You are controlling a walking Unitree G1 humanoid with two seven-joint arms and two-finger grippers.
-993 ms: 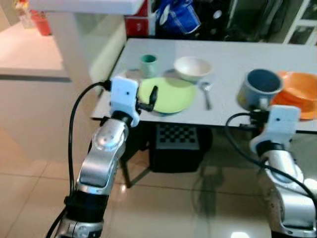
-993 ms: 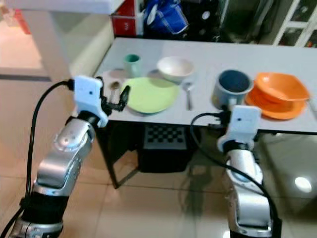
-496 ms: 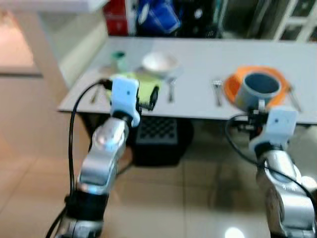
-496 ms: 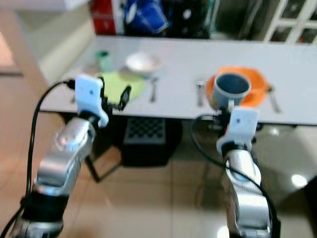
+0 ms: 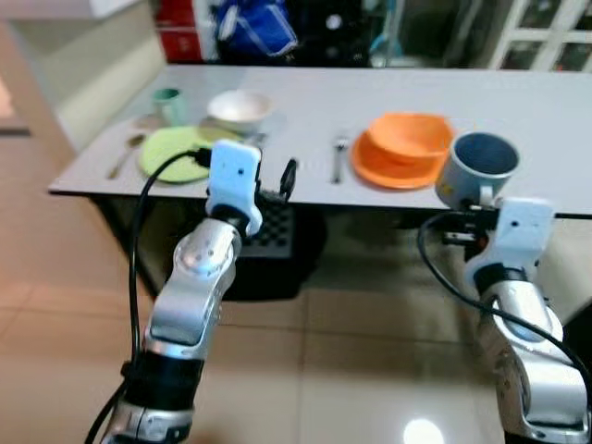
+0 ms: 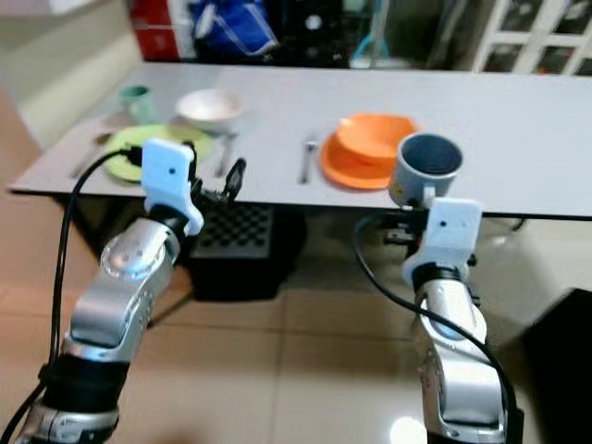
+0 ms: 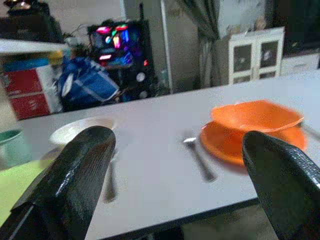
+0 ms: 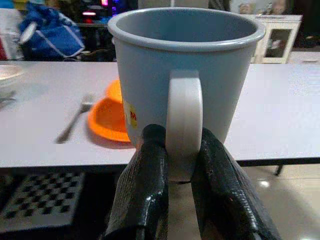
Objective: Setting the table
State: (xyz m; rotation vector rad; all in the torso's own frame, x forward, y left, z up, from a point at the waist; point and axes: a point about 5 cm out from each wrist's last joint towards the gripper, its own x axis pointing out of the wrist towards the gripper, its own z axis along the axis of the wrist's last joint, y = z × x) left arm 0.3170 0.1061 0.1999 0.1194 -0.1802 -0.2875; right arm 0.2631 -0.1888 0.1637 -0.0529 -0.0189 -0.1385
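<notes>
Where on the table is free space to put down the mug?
Bare table lies right of the orange plate and behind it. A narrower strip lies between the fork and the white bowl. The left end, around the green plate, is crowded. The right gripper holds the mug.

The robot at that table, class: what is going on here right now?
The robot stands before a grey table partly laid. Its right gripper pinches the handle of a blue-grey mug, held upright near the table's edge beside an orange bowl on an orange plate. The left gripper is open and holds nothing.
</notes>
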